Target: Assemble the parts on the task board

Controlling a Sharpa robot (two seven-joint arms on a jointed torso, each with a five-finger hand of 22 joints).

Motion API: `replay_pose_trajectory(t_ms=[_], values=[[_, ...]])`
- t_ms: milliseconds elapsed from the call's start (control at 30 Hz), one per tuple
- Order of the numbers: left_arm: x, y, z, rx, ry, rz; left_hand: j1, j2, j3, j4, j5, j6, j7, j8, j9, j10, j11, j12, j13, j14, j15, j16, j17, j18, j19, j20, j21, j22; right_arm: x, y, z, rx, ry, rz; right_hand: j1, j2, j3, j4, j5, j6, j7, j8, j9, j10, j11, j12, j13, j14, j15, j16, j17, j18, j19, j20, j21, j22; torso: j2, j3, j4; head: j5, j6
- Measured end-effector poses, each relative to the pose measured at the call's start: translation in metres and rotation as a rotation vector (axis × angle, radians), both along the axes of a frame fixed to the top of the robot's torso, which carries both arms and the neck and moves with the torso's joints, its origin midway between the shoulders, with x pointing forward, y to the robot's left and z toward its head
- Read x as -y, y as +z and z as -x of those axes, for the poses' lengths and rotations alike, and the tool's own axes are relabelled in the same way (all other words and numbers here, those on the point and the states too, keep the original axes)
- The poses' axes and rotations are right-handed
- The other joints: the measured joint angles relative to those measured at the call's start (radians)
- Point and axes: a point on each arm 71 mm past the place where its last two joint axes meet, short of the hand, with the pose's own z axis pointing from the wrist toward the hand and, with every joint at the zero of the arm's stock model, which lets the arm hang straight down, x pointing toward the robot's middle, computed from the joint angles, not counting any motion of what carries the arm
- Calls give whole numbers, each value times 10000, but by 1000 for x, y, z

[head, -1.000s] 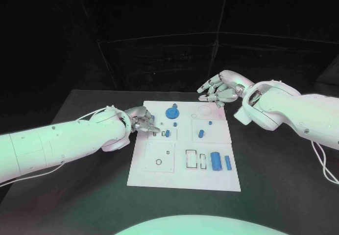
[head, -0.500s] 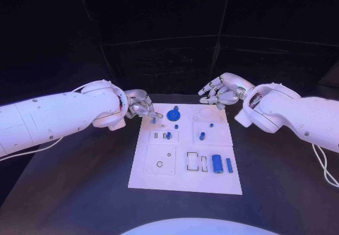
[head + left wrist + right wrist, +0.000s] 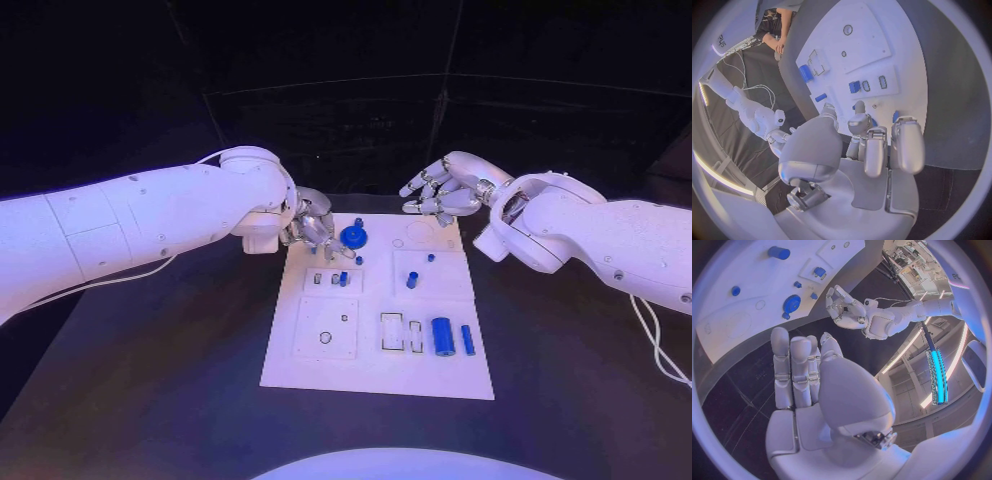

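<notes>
Fingers of left hand (image 3: pixel 313 226): drawn in close together, tips bunched over the far left corner of the task board (image 3: pixel 375 372). Cannot tell whether anything sits between them; left wrist view shows them curled (image 3: pixel 879 150) with small blue parts just beyond, contact unclear. Seen again from right wrist view (image 3: pixel 844 305), thumb and one finger meeting in a ring, contents not resolvable.

Fingers of right hand (image 3: pixel 447 192): apart, loosely bent, holding nothing. Hovering above the far right corner of the board, clear of it. Confirmed in right wrist view (image 3: pixel 817 385): fingers extended side by side, nothing in the palm.

Task board lying flat in the middle of the black bench (image 3: pixel 159 380), long side running away from the robot.

Parts logged on the board:
- blue disc (image 3: pixel 353 236) at far end, just beside left hand's fingertips; also in right wrist view (image 3: pixel 791 304).
- small blue peg (image 3: pixel 411 280) in right mid panel.
- small blue piece (image 3: pixel 343 278) in left mid panel.
- thick blue cylinder (image 3: pixel 443 335) lying at near right, slim blue cylinder (image 3: pixel 467 338) just beside it, parallel, toward the board's right edge.
</notes>
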Motion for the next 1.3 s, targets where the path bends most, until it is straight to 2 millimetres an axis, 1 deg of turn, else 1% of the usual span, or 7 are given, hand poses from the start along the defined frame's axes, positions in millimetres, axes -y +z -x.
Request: replay_pose_trajectory(t_ms=[100,200,433,567,700,1100,1300], values=[[6,-1,-5,-51,-99,-256,-49,66,-80,3,0,12,-12,0,24,35,-36,21,46,-29,-48,0,0,0,0,0,0,14,-1,0,0,-1,18,-3,0,0,11,11,115,0,0,0,0,0,0,0,-4,0,0,0,0,0,0,0,0,12,0,-3,0,-22,-31],[10,-1,-9,-49,-139,-436,-190,207,-253,14,0,48,-48,58,45,36,-36,61,76,-29,-48,0,0,0,0,0,48,42,-2,0,0,-2,25,-3,0,0,37,37,194,0,0,0,0,0,0,0,-9,0,0,0,0,0,0,0,38,22,-1,-2,0,-22,-40],[19,-8,-15,-112,-229,-731,-191,209,-257,20,0,48,-48,58,47,35,-35,68,96,-29,-48,0,0,0,27,-27,48,80,-3,0,-1,0,44,-8,52,-52,64,64,342,0,0,0,1,0,0,0,-10,0,0,0,1,0,0,0,38,45,-7,-5,24,-34,-80],[23,-16,-16,-232,-229,-875,-192,209,-284,-8,0,48,-49,58,58,35,-35,68,96,-29,-48,0,0,0,27,-27,86,101,-3,0,-1,4,44,-10,51,-52,64,64,392,0,0,0,1,0,0,0,-18,0,0,0,1,0,0,0,38,52,-7,-6,30,28,-88],[26,-22,-17,-319,-222,-973,-191,209,-283,-8,0,47,-48,58,58,71,-72,68,117,-29,-47,0,0,0,27,-27,86,120,-2,0,0,6,38,-9,51,-52,64,64,393,0,0,0,2,0,0,0,-17,0,0,0,2,0,0,0,38,51,-12,-7,28,36,-104],[28,-31,-17,-519,-164,-1240,-191,209,-444,-17,0,47,-49,116,78,71,-71,116,126,-29,-47,0,0,0,26,-27,125,133,-2,0,0,9,43,-13,51,-51,93,93,393,0,0,0,2,0,0,0,-16,0,0,0,-13,0,0,0,38,50,-12,-7,24,18,-134],[28,-34,-17,-694,-225,-1382,-191,209,-477,-9,0,47,-49,116,87,70,-71,116,98,-29,-47,0,0,0,26,-27,125,133,-3,0,0,12,53,-17,51,-52,93,93,429,0,0,0,2,0,0,0,-16,0,0,0,-13,0,0,0,38,49,-9,-7,28,44,-146]])
